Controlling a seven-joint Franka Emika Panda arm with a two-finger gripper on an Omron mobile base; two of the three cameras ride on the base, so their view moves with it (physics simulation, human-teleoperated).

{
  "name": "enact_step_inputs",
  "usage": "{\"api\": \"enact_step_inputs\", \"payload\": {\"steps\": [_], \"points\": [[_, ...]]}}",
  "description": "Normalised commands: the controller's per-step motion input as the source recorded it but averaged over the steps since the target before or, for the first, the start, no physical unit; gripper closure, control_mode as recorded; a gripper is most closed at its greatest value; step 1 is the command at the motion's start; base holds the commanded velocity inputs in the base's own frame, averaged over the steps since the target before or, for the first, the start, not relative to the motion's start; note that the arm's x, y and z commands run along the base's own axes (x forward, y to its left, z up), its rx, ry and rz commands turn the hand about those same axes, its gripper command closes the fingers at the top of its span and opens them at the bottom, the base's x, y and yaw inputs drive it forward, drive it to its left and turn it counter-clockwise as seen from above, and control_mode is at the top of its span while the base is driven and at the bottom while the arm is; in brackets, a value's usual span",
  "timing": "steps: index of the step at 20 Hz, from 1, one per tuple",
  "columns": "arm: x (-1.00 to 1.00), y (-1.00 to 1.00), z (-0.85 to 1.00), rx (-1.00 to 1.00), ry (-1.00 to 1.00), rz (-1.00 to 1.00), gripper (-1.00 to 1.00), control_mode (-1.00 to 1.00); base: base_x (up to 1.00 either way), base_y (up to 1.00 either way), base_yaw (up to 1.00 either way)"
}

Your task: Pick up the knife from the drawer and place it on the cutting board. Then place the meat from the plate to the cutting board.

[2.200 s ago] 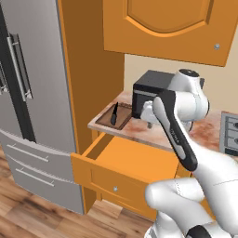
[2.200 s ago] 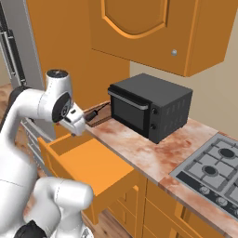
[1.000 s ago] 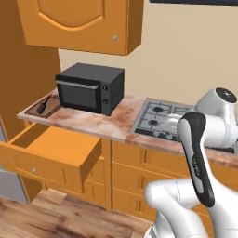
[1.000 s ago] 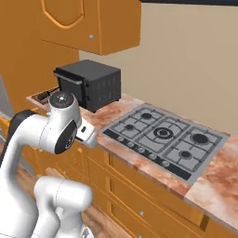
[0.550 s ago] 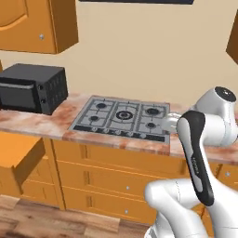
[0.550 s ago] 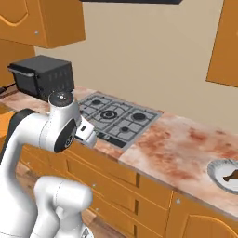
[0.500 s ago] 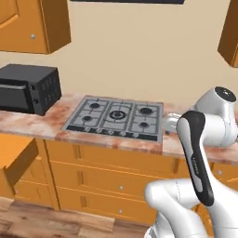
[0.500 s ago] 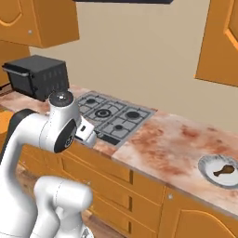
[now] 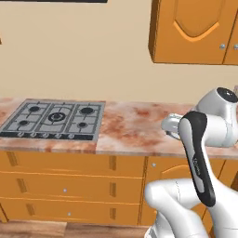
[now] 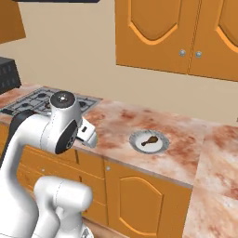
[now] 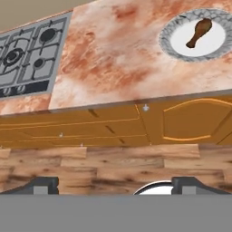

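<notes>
At the left of the counter (image 9: 135, 128) sits the gas hob (image 9: 53, 119), its five burners set into the mottled reddish stone near the front edge; in the right base view the hob (image 10: 32, 103) lies behind the arm's shoulder, with the corner of the black microwave (image 10: 8, 74) showing at the far left edge. To the right of the hob the stone is bare, above a row of orange drawers (image 9: 65, 186) and a cupboard door (image 10: 139, 200). Further right, towards the counter's front edge, stands the plate (image 10: 148, 141), a small round pale dish with a grey patterned rim, and on it lies the meat (image 10: 149, 141), a brown drumstick. In the hand view the plate (image 11: 174, 43) is at the upper right with the meat (image 11: 198, 32) resting across its middle. The gripper (image 11: 115, 185) hangs over the wooden floor (image 11: 113, 165) in front of the cabinets, well apart from the plate, its fingertips (image 11: 43, 185) spread wide with nothing between them. Orange wall cupboards (image 10: 181, 35) hang above.
</notes>
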Motion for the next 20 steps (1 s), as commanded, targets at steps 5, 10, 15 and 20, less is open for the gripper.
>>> {"api": "enact_step_inputs", "payload": {"steps": [5, 10, 15, 20], "points": [[0.00, 0.00, 0.00, 0.00, 0.00, 0.00, -1.00, 1.00, 0.63, -0.02, -0.02], [0.00, 0.00, 0.00, 0.00, 0.00, 0.00, -1.00, 1.00, 0.55, -0.14, -0.17], [0.00, 0.00, 0.00, 0.00, 0.00, 0.00, -1.00, 1.00, 0.22, -0.35, -0.26], [0.00, 0.00, 0.00, 0.00, 0.00, 0.00, -1.00, 1.00, 0.09, -0.05, -0.38]]}}
